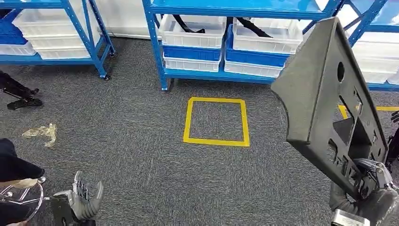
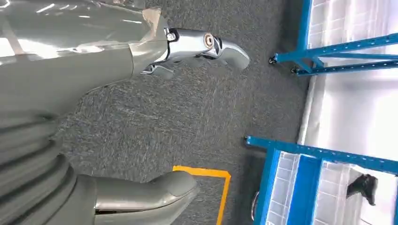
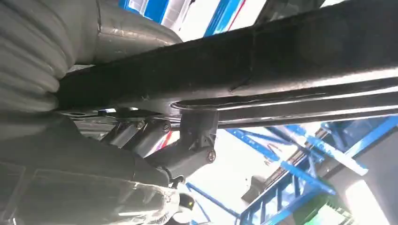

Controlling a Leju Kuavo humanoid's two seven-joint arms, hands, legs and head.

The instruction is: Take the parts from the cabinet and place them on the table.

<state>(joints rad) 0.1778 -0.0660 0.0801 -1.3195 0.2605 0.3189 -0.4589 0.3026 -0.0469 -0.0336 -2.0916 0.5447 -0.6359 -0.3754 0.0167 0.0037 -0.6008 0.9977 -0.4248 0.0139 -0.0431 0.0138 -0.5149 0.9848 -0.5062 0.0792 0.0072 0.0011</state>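
A large dark grey plastic part (image 1: 324, 94) with cut-outs stands upright at the right of the head view, gripped at its lower end by my right hand (image 1: 371, 181). In the right wrist view the part (image 3: 281, 56) runs across the picture, clamped between the thumb (image 3: 126, 33) and the fingers (image 3: 187, 150). My left hand (image 1: 82, 200) hangs low at the bottom left, holding nothing; in the left wrist view its fingers (image 2: 206, 47) and thumb (image 2: 150, 192) are apart over the carpet. More dark parts (image 1: 188, 26) lie in white bins (image 1: 193, 33) on the blue cabinet shelves (image 1: 155, 47).
A yellow taped square (image 1: 217, 121) marks the grey carpet in front of the blue rack. A second blue rack (image 1: 89, 42) with white bins stands at the left. A crumpled bit of plastic (image 1: 42, 132) and a black stand (image 1: 19, 92) lie on the floor at the left.
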